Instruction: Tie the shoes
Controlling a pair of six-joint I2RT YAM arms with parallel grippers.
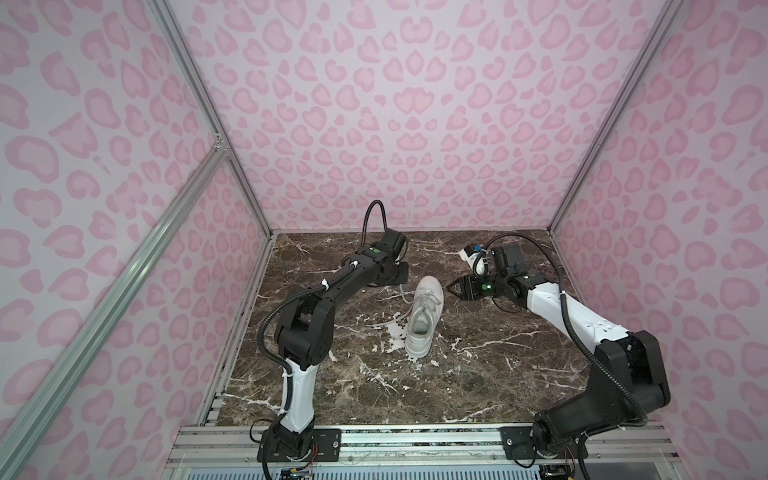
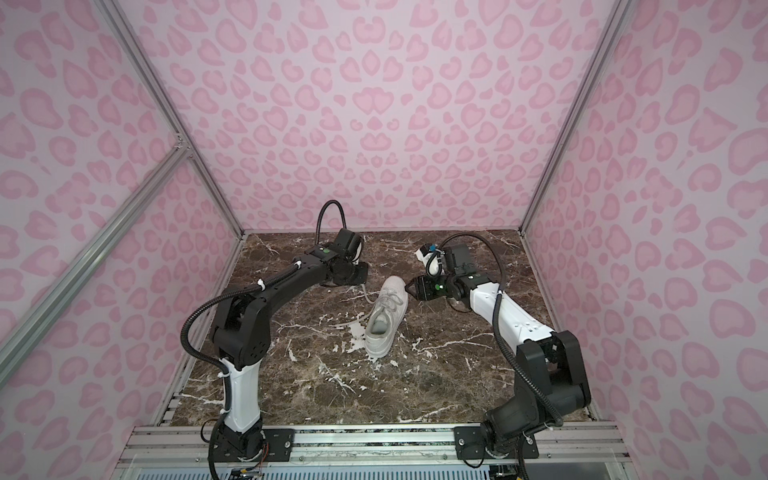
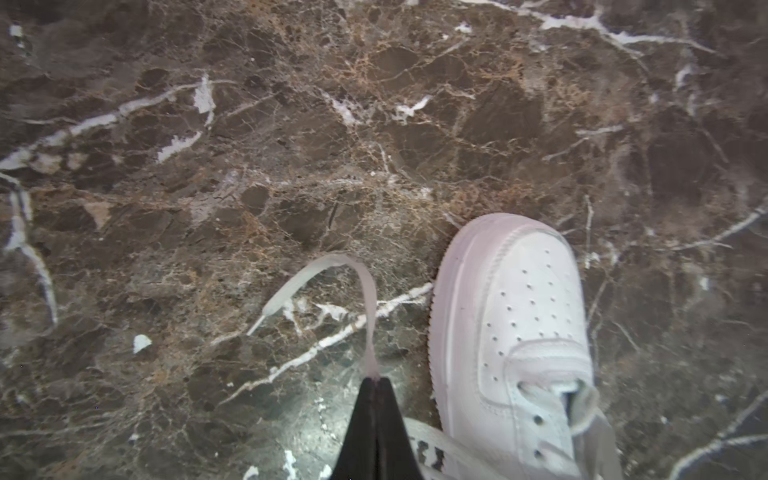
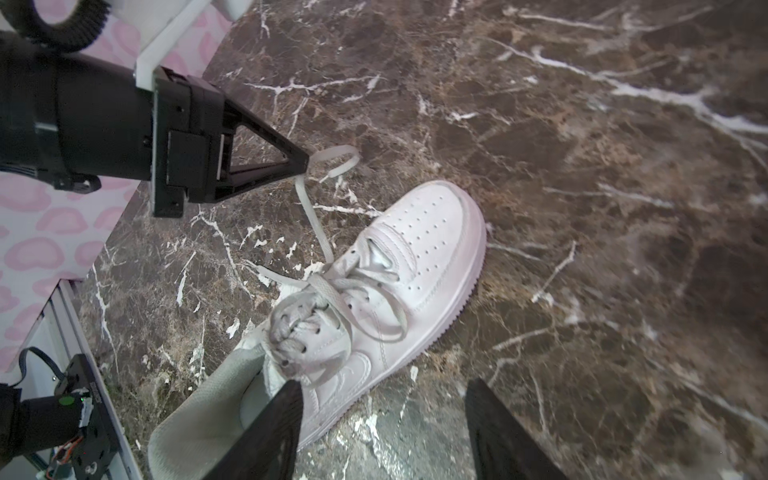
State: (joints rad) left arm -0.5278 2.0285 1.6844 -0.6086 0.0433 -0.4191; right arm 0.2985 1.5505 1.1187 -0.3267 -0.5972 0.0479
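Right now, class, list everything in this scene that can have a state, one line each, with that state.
sneaker: upright on its sole, untied.
left gripper: shut on the held lace.
held lace: pinched near its end, free tip curling beyond the fingers.
other lace: slack on the table beside the sneaker.
right gripper: open, empty, beside the sneaker.

The left fingers (image 3: 359, 440) and the shoe (image 3: 511, 332) past its toe run off the left wrist view's edge; in both top views the arm seems to hide those fingers.
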